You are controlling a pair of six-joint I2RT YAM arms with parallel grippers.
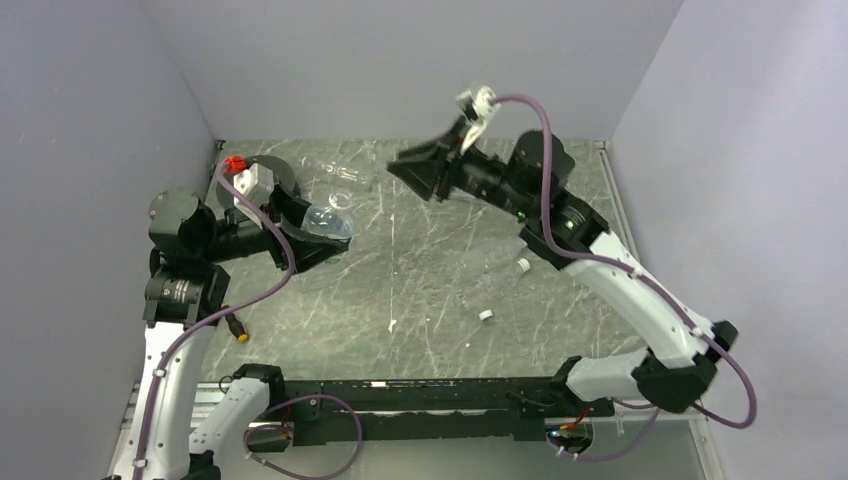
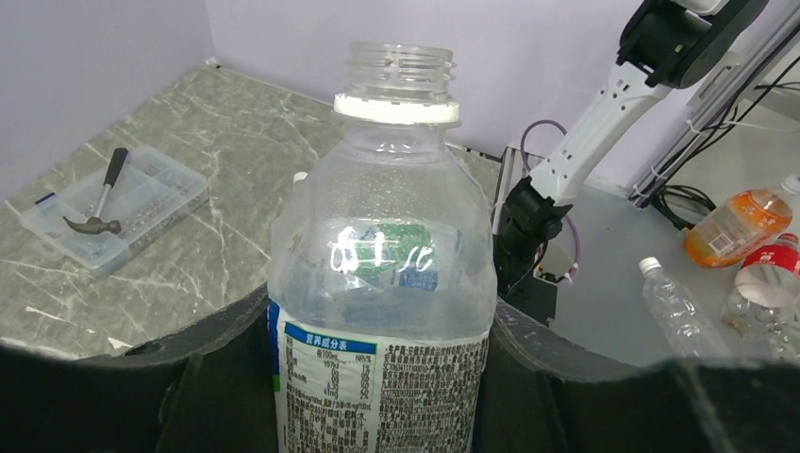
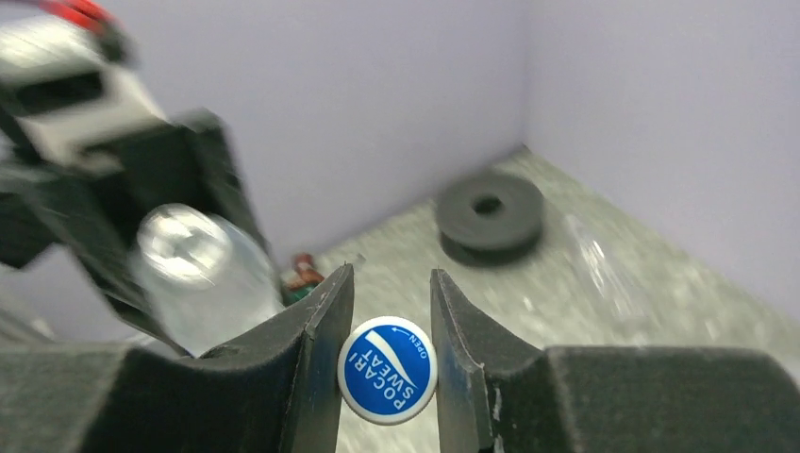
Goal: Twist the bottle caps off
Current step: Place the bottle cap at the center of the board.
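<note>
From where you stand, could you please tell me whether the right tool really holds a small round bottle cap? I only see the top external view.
Observer: Yes, the right tool pinches a small round plastic cap, blue on top with a white rim, between its fingers.
Operator: Thank you. Is the bottle's neck bare?
Observer: Yes. The clear plastic bottle with the blue-and-white label, gripped in the left tool, shows open threads with only a white ring below them.
Operator: Is anything printed on the cap?
Observer: Its blue top reads POCARI SWEAT.
</note>
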